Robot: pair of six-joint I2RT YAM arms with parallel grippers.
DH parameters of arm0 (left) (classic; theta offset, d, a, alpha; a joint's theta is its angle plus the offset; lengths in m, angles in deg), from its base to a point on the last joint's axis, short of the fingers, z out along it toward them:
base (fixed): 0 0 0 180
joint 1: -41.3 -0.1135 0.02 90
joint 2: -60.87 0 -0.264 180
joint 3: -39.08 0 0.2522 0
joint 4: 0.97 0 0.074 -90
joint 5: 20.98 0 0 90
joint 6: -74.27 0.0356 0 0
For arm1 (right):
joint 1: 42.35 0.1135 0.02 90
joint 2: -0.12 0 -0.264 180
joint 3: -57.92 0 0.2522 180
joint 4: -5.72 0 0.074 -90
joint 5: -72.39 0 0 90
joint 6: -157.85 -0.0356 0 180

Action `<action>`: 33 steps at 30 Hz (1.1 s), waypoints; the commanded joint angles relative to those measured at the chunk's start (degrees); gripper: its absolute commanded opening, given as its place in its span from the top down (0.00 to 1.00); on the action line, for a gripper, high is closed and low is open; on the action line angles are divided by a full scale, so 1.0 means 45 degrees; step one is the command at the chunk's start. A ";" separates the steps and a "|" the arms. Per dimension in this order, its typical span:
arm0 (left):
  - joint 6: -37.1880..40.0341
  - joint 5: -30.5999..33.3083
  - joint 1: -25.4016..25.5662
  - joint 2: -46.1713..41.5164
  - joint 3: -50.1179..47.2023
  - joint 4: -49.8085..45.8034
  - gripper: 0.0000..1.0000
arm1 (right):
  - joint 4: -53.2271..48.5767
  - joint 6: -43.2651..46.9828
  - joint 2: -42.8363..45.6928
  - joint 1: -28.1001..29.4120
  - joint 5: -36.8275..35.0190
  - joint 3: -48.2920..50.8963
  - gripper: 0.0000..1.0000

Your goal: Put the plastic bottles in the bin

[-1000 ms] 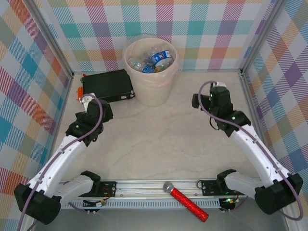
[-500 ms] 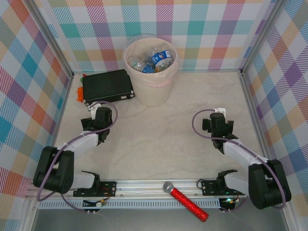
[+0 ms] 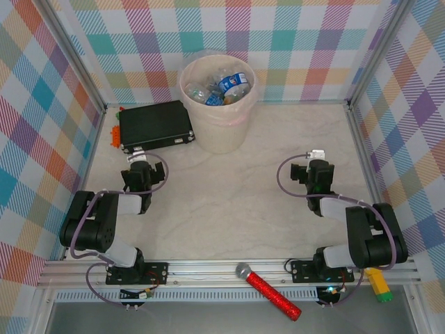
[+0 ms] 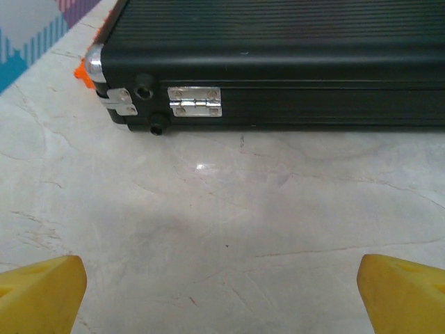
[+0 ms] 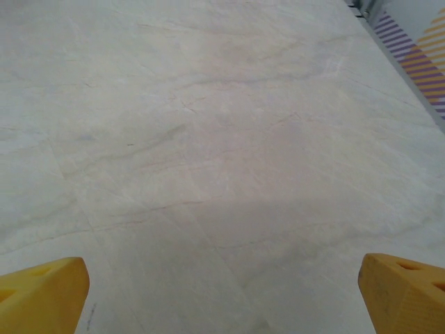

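Nearest, the red glittery microphone (image 3: 268,289) lies across the rail, not task material. Left claw (image 3: 141,172) and right claw (image 3: 317,171) hang spread and empty over the table (image 3: 229,202), seemingly parked. Beyond the black case (image 3: 154,124), the plastic bottles (image 3: 221,87) fill the bin (image 3: 217,132).

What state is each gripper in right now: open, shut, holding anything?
Left gripper: open, holding nothing.
Right gripper: open, holding nothing.
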State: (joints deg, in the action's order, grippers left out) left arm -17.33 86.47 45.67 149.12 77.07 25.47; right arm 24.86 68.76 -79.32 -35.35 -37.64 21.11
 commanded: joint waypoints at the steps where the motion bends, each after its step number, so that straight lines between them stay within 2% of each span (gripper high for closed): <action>1: 0.0665 -0.2736 -0.0167 0.0463 -0.0116 0.1891 0.00 | 0.2760 0.0120 -0.0546 -0.0228 0.1871 0.0170 0.01; 3: 0.0668 -0.2854 -0.0168 0.0465 -0.0108 0.1831 0.00 | 0.3893 0.0285 -0.1162 -0.0229 0.2205 0.0458 0.01; 7: 0.0669 -0.2858 -0.0187 0.0467 -0.0086 0.1847 0.01 | 0.3644 0.0009 -0.1252 -0.0561 0.2748 0.0359 0.01; 10: 0.0715 -0.2807 -0.0157 0.0475 -0.0039 0.1767 0.00 | 0.5301 -0.0094 -0.2047 -0.0717 0.2715 0.0726 0.01; 11: 0.0759 -0.2766 -0.0158 0.0498 -0.0088 0.1876 0.01 | 0.3958 -0.0229 -0.1686 -0.0732 0.2747 0.0421 0.01; 12: 0.0765 -0.2784 -0.0145 0.0460 -0.0062 0.1790 0.01 | 0.4327 -0.0164 -0.2052 -0.0736 0.2764 0.0300 0.01; 14: 0.0761 -0.2766 -0.0149 0.0487 -0.0071 0.1837 0.01 | 0.3649 -0.0238 -0.1824 -0.0804 0.2903 0.0196 0.01; 15: 0.0767 -0.2782 -0.0149 0.0489 -0.0058 0.1827 0.01 | 0.4200 -0.0202 -0.2006 -0.0814 0.2866 0.0267 0.01; 33: 0.0764 -0.2765 -0.0129 0.0503 -0.0057 0.1809 0.00 | 0.3899 -0.0579 -0.1883 -0.0827 0.2024 0.0219 0.01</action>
State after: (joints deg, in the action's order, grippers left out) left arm -14.58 74.58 45.18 151.15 76.88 31.96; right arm 40.58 67.01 -87.80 -38.65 -27.87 22.99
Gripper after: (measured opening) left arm 0.995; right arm 0.990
